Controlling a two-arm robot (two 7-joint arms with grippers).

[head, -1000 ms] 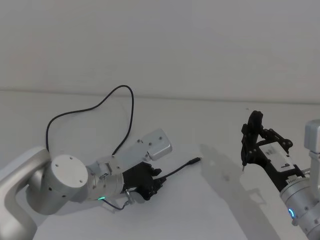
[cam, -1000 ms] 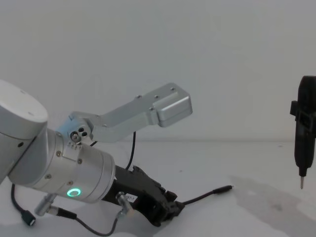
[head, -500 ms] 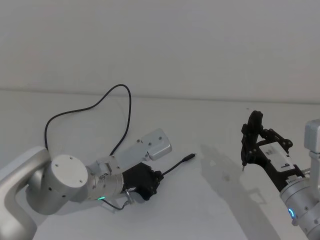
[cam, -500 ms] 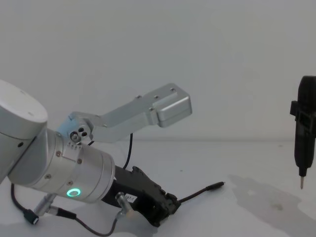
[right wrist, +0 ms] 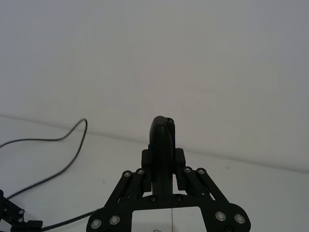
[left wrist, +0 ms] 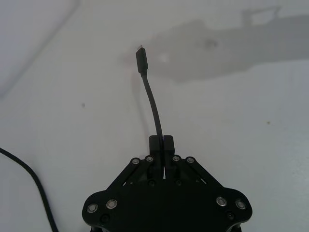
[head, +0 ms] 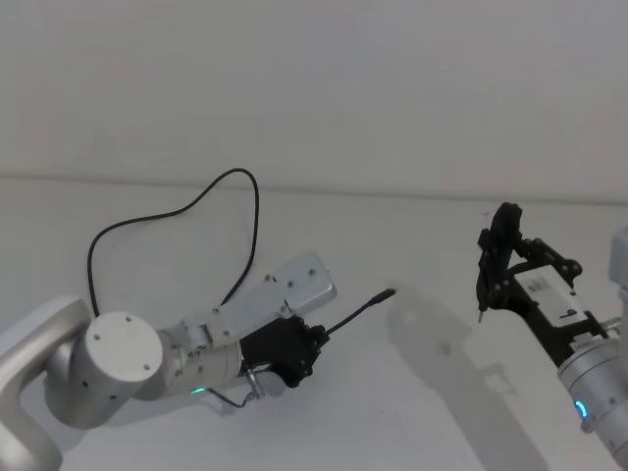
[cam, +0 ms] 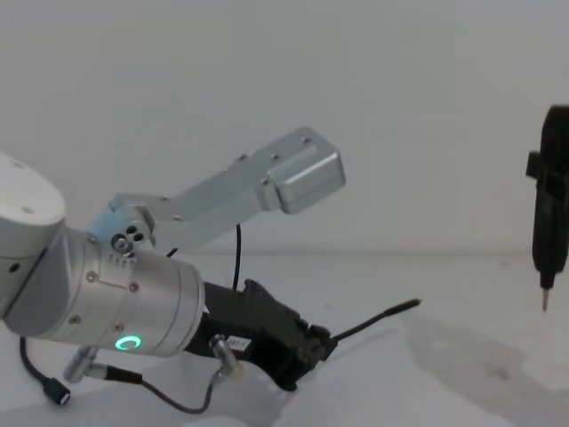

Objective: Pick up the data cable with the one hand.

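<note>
While clenched on data cable (head: 354,312) just above table (head: 422,412), left tool (left wrist: 161,143); right tool (right wrist: 163,163) aloft, gripping pen (right wrist: 162,131)

1. I'm reading the data cable (left wrist: 152,99) as a matt black sheath with a small metal tip.
2. Left gripper (left wrist: 161,142): matt black plastic, shiny screw heads.
3. Its arm (cam: 133,294): smooth satin silver metal.
4. Pen-shaped tool (cam: 553,205): black plastic, metal tip.
5. Table (head: 412,392): smooth, matt white.

Bare table (head: 432,412) stretches wide between the left gripper (head: 312,345), low and clamped on the data cable (left wrist: 153,104), and the right gripper (head: 498,270), raised well apart gripping a pen-shaped tool (cam: 551,205). Behind the left arm (head: 118,368), the cable's loop sprawls across the surface, barring that side.
</note>
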